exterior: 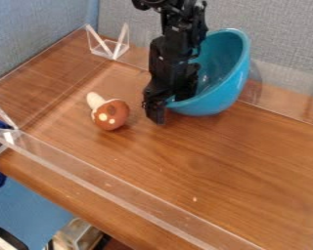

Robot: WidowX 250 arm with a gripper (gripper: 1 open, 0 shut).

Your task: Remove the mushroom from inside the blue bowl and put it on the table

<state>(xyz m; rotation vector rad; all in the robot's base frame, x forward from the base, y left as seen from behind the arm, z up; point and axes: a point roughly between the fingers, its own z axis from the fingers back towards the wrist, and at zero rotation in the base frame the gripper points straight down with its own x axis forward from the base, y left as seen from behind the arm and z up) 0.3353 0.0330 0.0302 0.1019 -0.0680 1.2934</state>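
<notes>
Camera view: the small orange-brown toy mushroom lies on the brown wood-grain table, outside the tilted glossy turquoise bowl; the black gripper, fingers spread and empty, stands between them; nothing looks placed yet; the gripper is at the bowl's rim.

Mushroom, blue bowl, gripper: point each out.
mushroom point(110, 113), camera view, on its orange-brown cap.
blue bowl point(222, 90), camera view, on its tilted outer wall.
gripper point(158, 109), camera view, midway between its open fingertips.
</notes>
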